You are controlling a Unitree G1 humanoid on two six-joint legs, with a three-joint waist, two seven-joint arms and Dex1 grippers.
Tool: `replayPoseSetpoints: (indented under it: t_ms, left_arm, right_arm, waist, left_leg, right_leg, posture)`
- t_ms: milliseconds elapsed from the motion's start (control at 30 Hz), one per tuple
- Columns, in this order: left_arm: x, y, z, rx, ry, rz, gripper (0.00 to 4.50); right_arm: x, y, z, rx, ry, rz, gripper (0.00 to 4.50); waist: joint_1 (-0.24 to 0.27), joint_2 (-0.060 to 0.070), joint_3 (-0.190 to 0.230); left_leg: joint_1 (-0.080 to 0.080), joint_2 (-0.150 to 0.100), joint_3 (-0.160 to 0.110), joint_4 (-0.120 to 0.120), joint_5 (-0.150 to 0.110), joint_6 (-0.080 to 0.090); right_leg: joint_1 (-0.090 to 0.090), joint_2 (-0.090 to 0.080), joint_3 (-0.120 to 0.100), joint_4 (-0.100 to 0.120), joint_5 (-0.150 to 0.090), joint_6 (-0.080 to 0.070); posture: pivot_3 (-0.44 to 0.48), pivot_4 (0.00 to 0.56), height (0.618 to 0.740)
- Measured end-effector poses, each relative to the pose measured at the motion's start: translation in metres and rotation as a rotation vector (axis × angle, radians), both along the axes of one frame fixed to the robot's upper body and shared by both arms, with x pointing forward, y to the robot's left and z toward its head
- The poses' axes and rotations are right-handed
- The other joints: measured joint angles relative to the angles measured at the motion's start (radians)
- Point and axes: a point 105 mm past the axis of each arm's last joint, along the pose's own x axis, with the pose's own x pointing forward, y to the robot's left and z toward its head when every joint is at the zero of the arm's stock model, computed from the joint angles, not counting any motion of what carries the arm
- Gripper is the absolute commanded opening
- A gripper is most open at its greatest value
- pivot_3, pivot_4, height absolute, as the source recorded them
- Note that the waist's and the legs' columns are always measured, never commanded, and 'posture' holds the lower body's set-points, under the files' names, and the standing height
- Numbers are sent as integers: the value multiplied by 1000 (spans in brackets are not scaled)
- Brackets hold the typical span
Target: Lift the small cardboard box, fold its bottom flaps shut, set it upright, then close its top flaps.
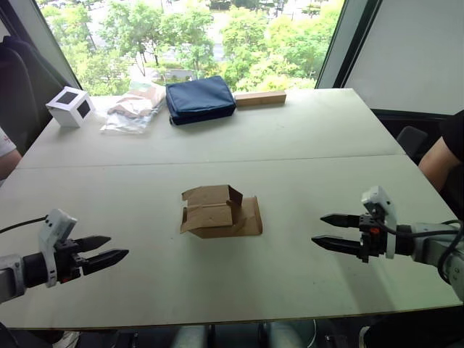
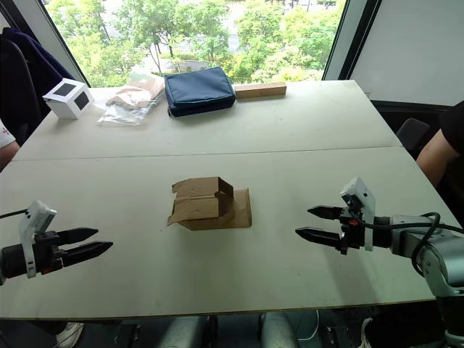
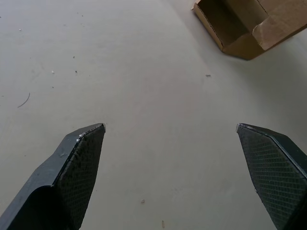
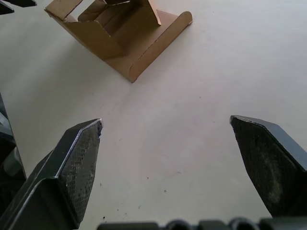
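One small plain brown corrugated cardboard box (image 1: 217,210) is seen lying on its side near the middle of the pale table (image 1: 304,138), its flaps hanging loose and one flap (image 1: 246,217) spread flat on the surface. No printing is found on it. It is flanked, well apart, by two grippers: the left gripper (image 1: 101,255) and the right gripper (image 1: 332,232), both held wide open and empty. At the table's far edge are set one white cube with dark square faces (image 1: 70,106), one navy fabric pouch (image 1: 200,98), one long tan wooden block (image 1: 259,98) and one crumpled clear plastic bag (image 1: 134,107).
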Motion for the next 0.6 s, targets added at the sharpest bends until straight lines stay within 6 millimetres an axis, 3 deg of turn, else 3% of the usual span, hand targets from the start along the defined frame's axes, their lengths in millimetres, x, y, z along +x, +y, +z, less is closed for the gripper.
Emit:
replayPoseSetpoints:
  t_ms: [600]
  left_arm:
    - [7,-7,9,-22,-42,-17,4500]
  right_arm:
    - [-2,-4,-6,-19,14,-12,4468]
  waist:
    - [0,0,0]
  left_leg:
    - [0,0,0,0,0,0]
  right_leg:
    - [0,0,0,0,0,0]
  posture:
    - [0,150,737]
